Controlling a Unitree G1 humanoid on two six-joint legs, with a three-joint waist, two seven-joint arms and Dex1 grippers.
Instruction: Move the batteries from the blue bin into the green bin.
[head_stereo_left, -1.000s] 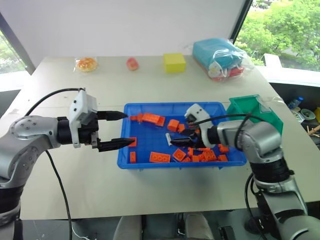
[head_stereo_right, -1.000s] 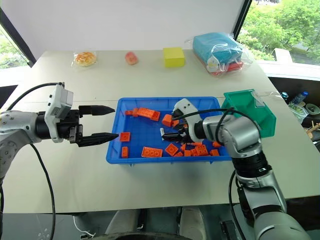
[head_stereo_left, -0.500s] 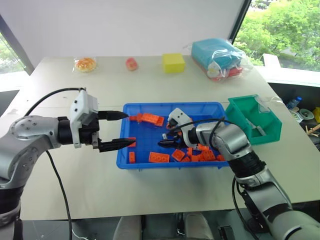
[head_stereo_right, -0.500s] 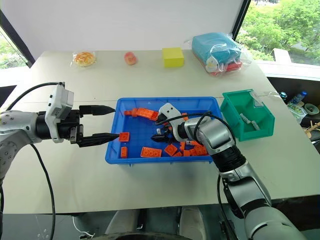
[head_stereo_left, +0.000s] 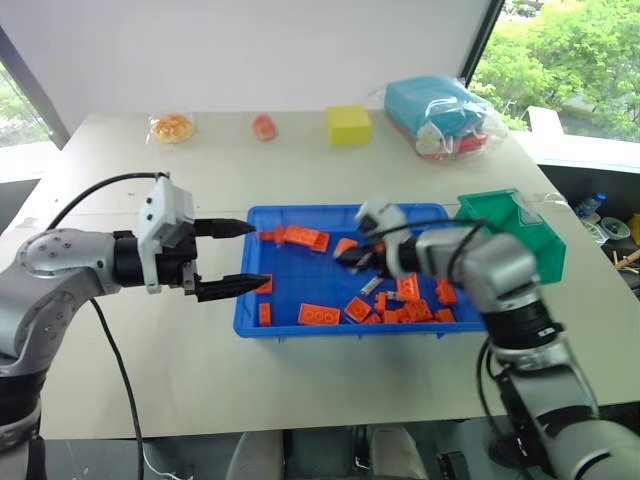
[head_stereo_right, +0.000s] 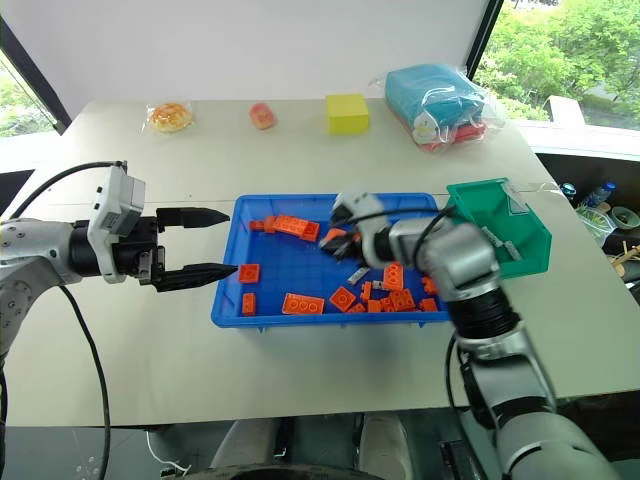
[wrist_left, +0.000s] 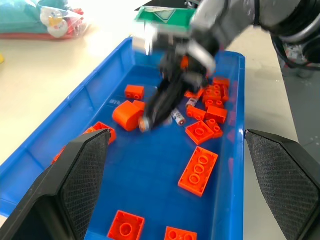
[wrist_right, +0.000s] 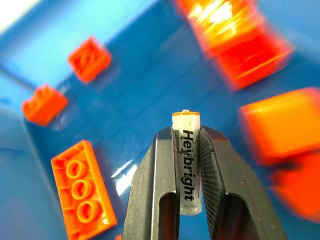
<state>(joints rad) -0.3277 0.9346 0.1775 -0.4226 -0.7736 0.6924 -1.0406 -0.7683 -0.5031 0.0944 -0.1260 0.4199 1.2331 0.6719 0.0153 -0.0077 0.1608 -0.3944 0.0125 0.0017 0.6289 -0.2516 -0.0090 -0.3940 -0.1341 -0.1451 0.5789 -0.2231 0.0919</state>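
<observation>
Two bins: blue bin (head_stereo_left: 255, 300); green bin (head_stereo_left: 530, 232); two grippers.

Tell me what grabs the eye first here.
The bright blue bin mid-table, littered with orange bricks. Above it the right gripper has its jaws shut on a battery, while the left gripper hovers open at the bin's left edge. The green bin sits just right of the blue one.

A robot test room or lab: a plain beige desk (head_stereo_left: 330, 170) before a white wall (head_stereo_left: 250, 50), big windows (head_stereo_left: 560, 50) showing trees at 2 o'clock, with sorting props like a blue bin (head_stereo_left: 290, 320) of orange toy bricks (head_stereo_left: 319, 314).
</observation>
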